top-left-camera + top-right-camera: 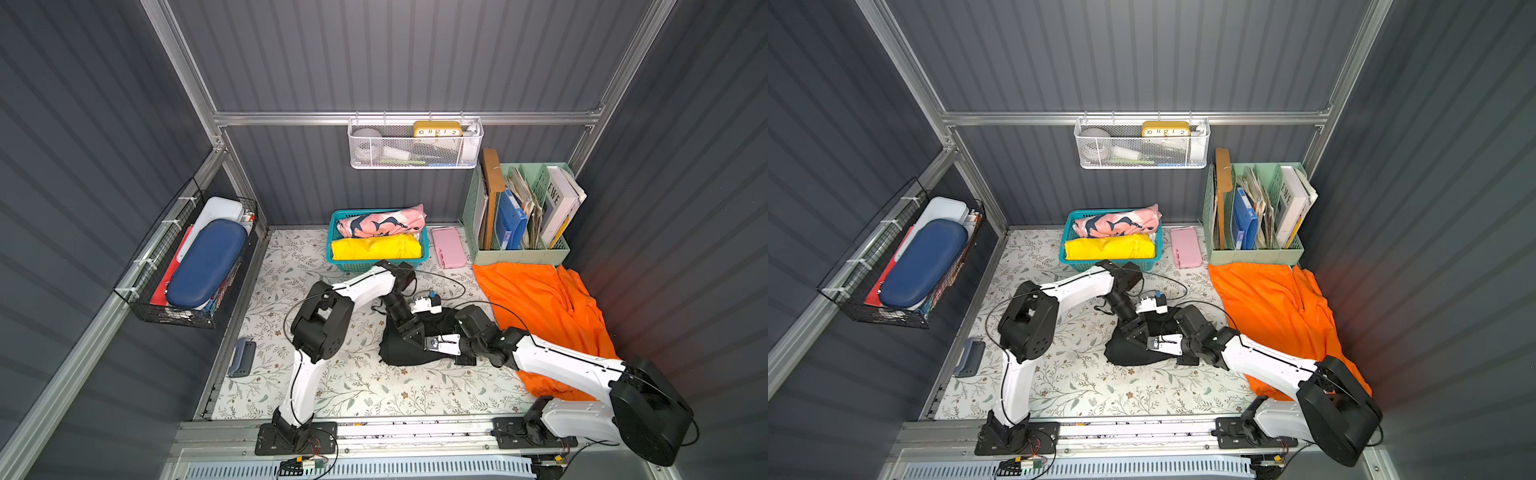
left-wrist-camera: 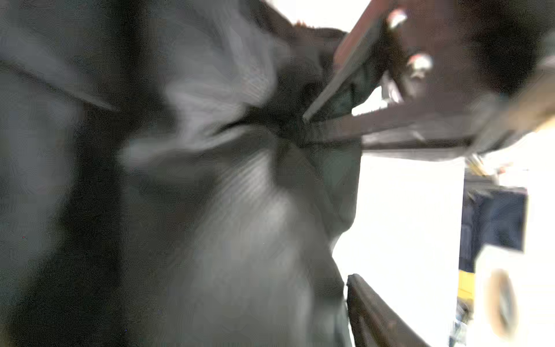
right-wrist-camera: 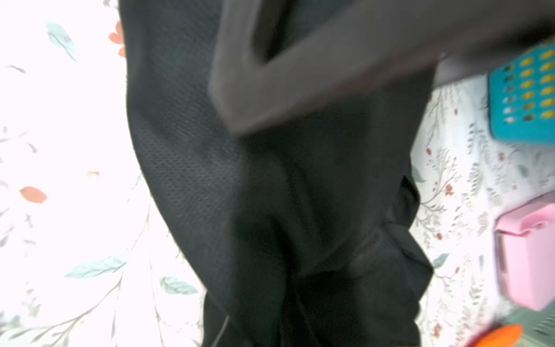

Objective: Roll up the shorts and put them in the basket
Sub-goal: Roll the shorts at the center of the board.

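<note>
The black shorts (image 1: pixel 397 355) (image 1: pixel 1121 353) lie bunched in the middle of the floral table. Both grippers meet on top of them. In the left wrist view my right gripper (image 2: pixel 303 129) has its two fingers closed to a point, pinching a fold of the black shorts (image 2: pixel 240 210). My left gripper (image 1: pixel 415 338) stands open: one finger (image 2: pixel 375 312) shows wide to the side, the other is hidden under fabric. The right wrist view is filled by the black shorts (image 3: pixel 285 195), which hide that gripper's own fingers. The orange shorts (image 1: pixel 540 303) (image 1: pixel 1275 307) lie spread at the right, partly under the right arm.
A teal basket (image 1: pixel 345 259) at the back holds a yellow cloth (image 1: pixel 376 247) and a pink printed cloth (image 1: pixel 380 224). A pink case (image 1: pixel 449 249) and a green file organiser (image 1: pixel 519 253) stand to its right. A grey-blue hole punch (image 1: pixel 242 357) lies at the left edge.
</note>
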You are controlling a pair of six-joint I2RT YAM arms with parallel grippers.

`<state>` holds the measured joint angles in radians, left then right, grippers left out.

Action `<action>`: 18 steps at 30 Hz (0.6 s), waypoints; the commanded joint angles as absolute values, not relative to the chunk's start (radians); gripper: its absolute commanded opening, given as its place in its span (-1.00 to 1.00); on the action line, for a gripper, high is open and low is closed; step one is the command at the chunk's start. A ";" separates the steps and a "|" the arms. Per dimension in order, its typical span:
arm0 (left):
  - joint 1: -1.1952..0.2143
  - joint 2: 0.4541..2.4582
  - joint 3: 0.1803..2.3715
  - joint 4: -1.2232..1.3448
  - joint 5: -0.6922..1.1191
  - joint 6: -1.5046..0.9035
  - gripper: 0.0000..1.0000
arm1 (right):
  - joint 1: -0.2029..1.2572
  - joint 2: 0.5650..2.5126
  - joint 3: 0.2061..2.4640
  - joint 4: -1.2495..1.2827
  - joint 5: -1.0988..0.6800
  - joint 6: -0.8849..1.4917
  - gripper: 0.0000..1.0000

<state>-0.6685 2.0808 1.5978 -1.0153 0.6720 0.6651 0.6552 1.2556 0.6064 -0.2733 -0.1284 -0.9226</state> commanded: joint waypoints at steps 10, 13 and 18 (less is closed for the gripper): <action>-0.589 1.645 1.392 -0.656 0.545 0.630 0.76 | 0.515 1.437 0.890 -0.702 -0.518 -0.733 -1.00; -0.591 1.610 1.355 -0.598 0.488 0.649 0.76 | 0.505 1.532 0.984 -0.786 -0.538 -0.683 -1.00; -0.628 1.559 1.234 -0.499 0.402 0.689 0.77 | 0.463 1.729 1.165 -0.960 -0.647 -0.543 -1.00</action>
<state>-0.6022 1.5860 1.2919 -0.5716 0.4660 0.6476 0.4858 1.6554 1.0935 -0.7998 -0.5312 -0.6521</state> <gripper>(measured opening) 0.882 0.120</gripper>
